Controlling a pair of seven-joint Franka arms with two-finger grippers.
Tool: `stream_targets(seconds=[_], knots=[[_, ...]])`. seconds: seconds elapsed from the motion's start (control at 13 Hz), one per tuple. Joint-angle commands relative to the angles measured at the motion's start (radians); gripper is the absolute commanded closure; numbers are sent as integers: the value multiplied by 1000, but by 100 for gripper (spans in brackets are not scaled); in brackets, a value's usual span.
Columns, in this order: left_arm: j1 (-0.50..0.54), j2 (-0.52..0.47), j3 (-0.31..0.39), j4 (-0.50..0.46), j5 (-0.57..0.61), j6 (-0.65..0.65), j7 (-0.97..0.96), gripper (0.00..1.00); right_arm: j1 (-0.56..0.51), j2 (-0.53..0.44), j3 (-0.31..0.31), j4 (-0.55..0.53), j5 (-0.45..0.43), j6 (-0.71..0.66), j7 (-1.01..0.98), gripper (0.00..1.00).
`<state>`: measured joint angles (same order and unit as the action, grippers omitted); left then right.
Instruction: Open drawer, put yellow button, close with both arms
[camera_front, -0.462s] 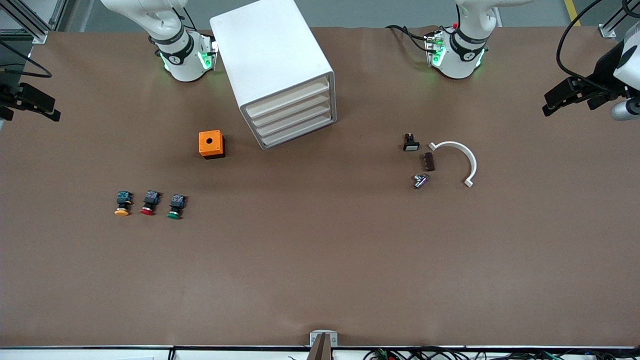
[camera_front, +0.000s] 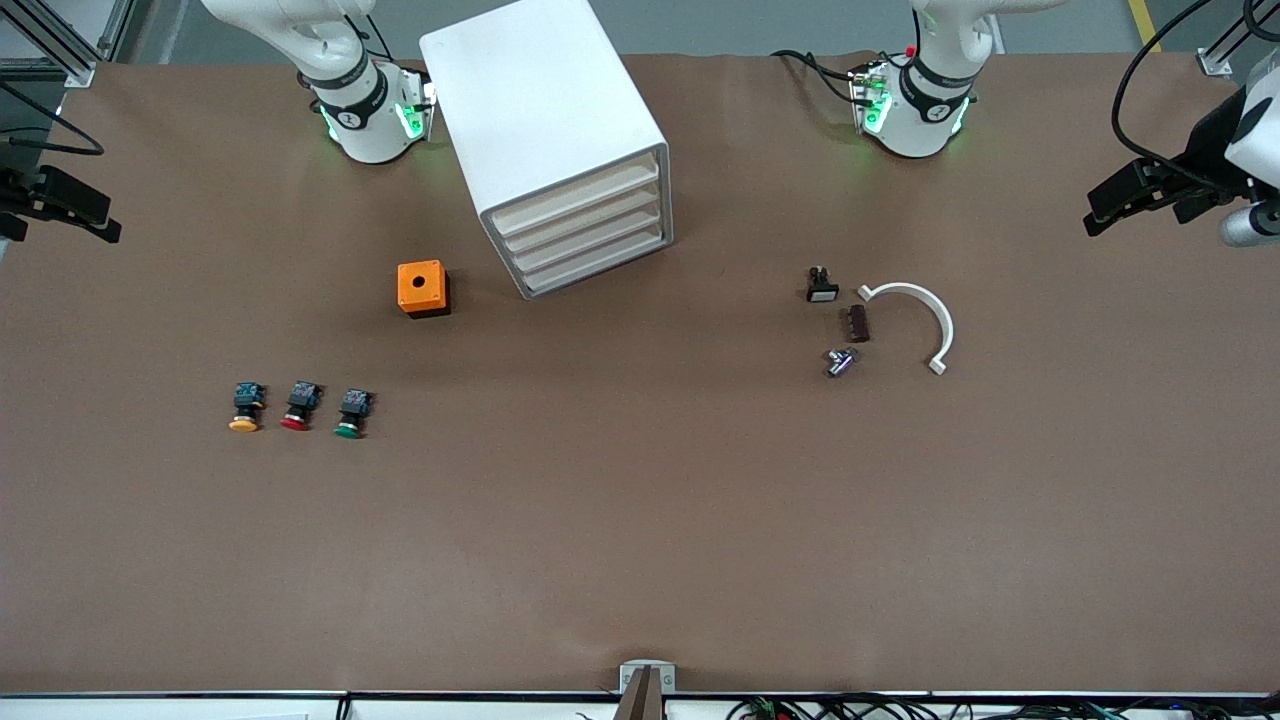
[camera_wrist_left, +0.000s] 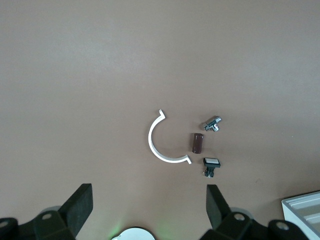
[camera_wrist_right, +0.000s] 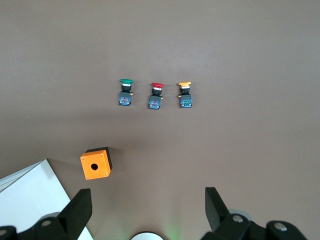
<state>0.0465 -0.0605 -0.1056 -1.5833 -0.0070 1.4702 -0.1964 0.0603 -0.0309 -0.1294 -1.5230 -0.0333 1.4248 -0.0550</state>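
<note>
The white cabinet stands between the arm bases. Its uppermost drawer is shut, like the three below it. The yellow button lies on the table toward the right arm's end, in a row with a red button and a green button. It also shows in the right wrist view. My right gripper hangs open and empty high over the right arm's end of the table. My left gripper hangs open and empty high over the left arm's end.
An orange box with a round hole sits beside the cabinet, nearer the camera. Toward the left arm's end lie a white curved piece, a small black part, a brown block and a metal fitting.
My left gripper has shifted very slightly. Nothing else has moved.
</note>
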Motion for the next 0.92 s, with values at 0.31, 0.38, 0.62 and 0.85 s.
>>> stream_targets(seconds=[0.31,0.38,0.62,0.85], knots=[[-19,233,-9,57,-2,21,-76,0,-8,16,4,35,16,-20,-14,0],[-39,272,-9,81,-2,22,-157,0,-8,16,4,35,16,-20,-14,0],[-127,364,-11,123,-4,18,-519,0,-8,16,4,35,16,-20,-14,0],[-209,411,-11,123,-4,-17,-820,0,-8,16,4,35,16,-20,-14,0]])
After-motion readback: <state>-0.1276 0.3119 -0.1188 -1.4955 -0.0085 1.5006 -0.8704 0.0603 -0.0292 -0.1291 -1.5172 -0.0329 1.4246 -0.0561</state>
